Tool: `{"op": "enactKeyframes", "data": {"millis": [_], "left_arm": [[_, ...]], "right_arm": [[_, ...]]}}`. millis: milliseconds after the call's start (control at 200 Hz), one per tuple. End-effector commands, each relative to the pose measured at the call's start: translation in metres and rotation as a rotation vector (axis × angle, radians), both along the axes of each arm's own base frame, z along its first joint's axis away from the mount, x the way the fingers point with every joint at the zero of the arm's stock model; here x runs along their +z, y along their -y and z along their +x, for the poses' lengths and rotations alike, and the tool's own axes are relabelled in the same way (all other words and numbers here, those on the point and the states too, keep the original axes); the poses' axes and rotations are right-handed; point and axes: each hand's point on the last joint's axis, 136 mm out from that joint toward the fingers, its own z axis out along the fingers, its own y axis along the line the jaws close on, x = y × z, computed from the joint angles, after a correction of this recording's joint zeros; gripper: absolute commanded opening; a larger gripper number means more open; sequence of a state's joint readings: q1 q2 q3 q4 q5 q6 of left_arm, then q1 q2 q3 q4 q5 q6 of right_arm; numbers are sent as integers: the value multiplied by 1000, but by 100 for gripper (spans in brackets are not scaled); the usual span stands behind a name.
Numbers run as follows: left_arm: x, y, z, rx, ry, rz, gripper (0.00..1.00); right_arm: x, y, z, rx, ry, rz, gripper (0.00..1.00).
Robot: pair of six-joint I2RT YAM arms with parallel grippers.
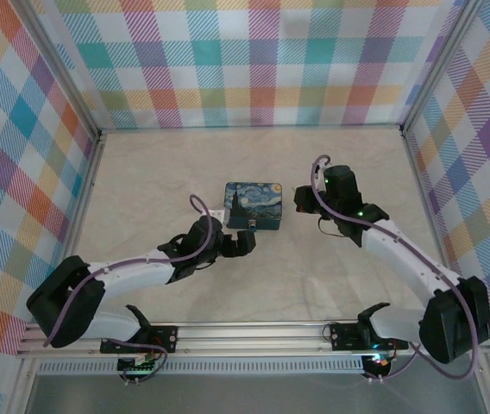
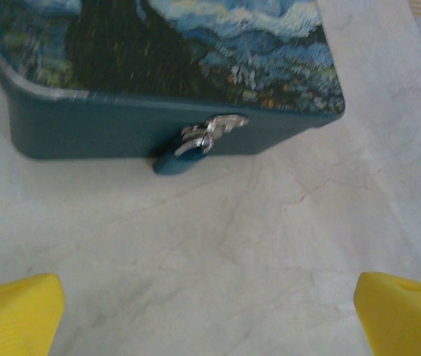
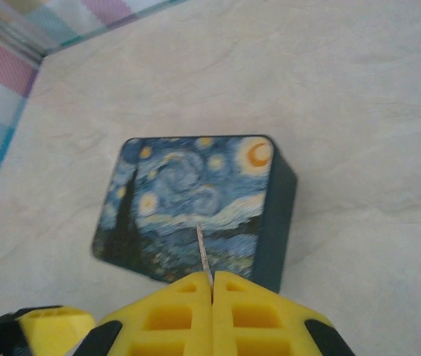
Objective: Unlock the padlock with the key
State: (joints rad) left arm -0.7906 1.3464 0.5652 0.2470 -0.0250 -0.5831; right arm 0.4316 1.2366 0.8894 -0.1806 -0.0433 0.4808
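Currently: key [image 3: 204, 256] pinched in right gripper [image 3: 212, 285].
Its tip points toward tin [image 3: 188, 200]; left gripper [image 2: 210, 315] spread wide, facing padlock [image 2: 196, 144].

Around the tin [image 1: 254, 205], bare table [image 1: 159, 172] lies open at 9 and 12 o'clock; the left gripper [image 1: 241, 241] crowds 6 o'clock, the right gripper [image 1: 300, 200] 3 o'clock.

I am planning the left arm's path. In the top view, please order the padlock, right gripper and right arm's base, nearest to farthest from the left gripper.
1. The padlock, on the tin's near wall, just ahead of the left gripper.
2. The right gripper, beside the tin's right end.
3. The right arm's base, at the near edge.
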Motion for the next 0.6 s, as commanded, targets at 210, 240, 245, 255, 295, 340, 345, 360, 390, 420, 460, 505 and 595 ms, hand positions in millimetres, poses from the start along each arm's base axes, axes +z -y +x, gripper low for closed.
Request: {"op": "enactKeyframes", "data": {"millis": [210,240,245,255,295,340,345,360,390,420,460,505,595], "left_arm": [[-2,34,24,-85,176,-27,100],[-3,36,25,-87,180,-32,100],[-4,37,25,-88,181,-31,100],[-4,37,26,-88,183,-33,100],[-6,41,27,-97,191,-38,100],[-7,45,30,-107,202,-45,100],[-8,45,30,-108,203,-44,100],[-8,47,30,-112,204,-45,100],[-10,49,33,-114,205,-45,100],[-12,51,34,-118,205,-44,100],[-15,54,36,-121,206,-39,100],[-17,57,39,-125,212,-38,100],[-24,60,43,-126,222,-29,100]], "right_arm": [[-4,11,64,-71,34,-36,0],[-6,11,69,-74,29,-39,0],[-7,11,70,-74,28,-39,0],[-7,11,72,-74,28,-40,0],[-10,10,78,-75,23,-47,0],[-12,10,86,-79,21,-54,0],[-13,10,87,-78,22,-55,0],[-14,9,90,-79,20,-58,0],[-16,8,95,-77,17,-64,0],[-19,8,100,-78,10,-69,0],[-23,7,107,-77,3,-76,0],[-26,6,114,-76,-3,-80,0],[-34,3,125,-76,-11,-86,0]]}}
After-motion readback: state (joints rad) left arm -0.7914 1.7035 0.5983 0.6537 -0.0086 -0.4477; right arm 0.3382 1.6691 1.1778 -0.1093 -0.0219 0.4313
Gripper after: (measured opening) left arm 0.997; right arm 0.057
